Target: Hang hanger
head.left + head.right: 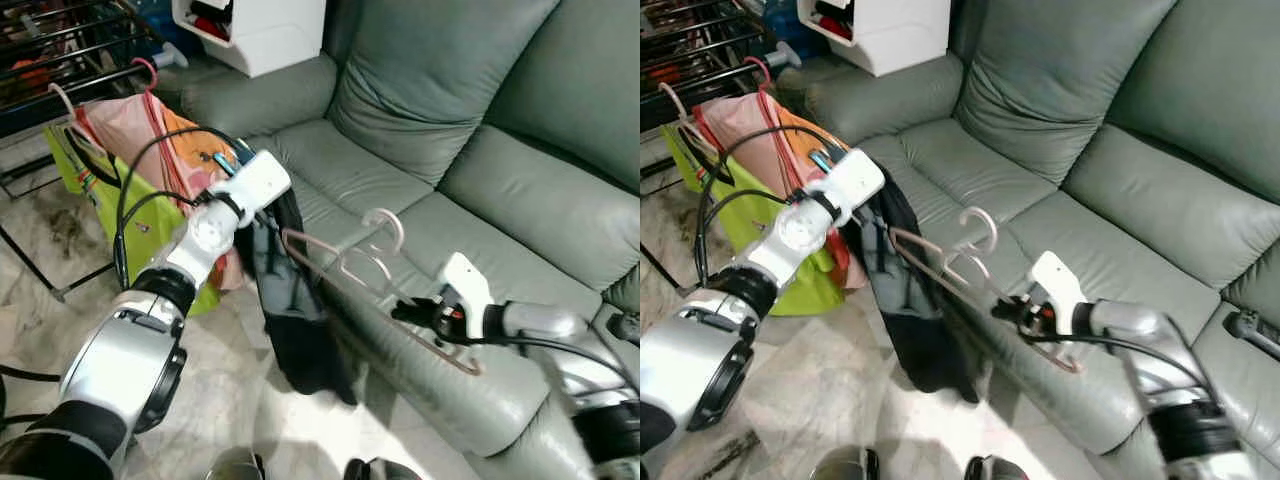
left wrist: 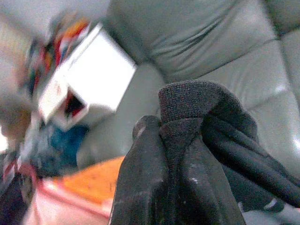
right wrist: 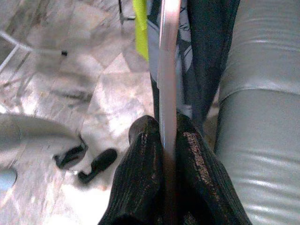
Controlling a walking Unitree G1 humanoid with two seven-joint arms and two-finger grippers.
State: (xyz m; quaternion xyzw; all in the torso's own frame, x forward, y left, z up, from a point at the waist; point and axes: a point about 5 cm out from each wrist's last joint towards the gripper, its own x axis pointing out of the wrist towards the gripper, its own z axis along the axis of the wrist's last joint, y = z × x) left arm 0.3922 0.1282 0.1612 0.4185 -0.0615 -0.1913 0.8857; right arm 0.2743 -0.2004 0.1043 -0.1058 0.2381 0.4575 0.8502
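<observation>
The right gripper (image 1: 400, 311) had its fingers (image 3: 140, 187) pinched tight on the middle part of the pink hanger (image 1: 345, 265). The hanger was up in the air in front of the grey sofa (image 1: 480, 150), its long bar running from the right gripper toward the left one, with the hook (image 1: 388, 226) pointing up. The left gripper (image 1: 272, 212) had its fingers (image 2: 140, 187) squeezed on the dark cloth (image 1: 295, 320), which hung down by the hanger's far end. The drying rack (image 1: 60, 50) stood far off on the robot's left. I think the hanger had to go that way.
</observation>
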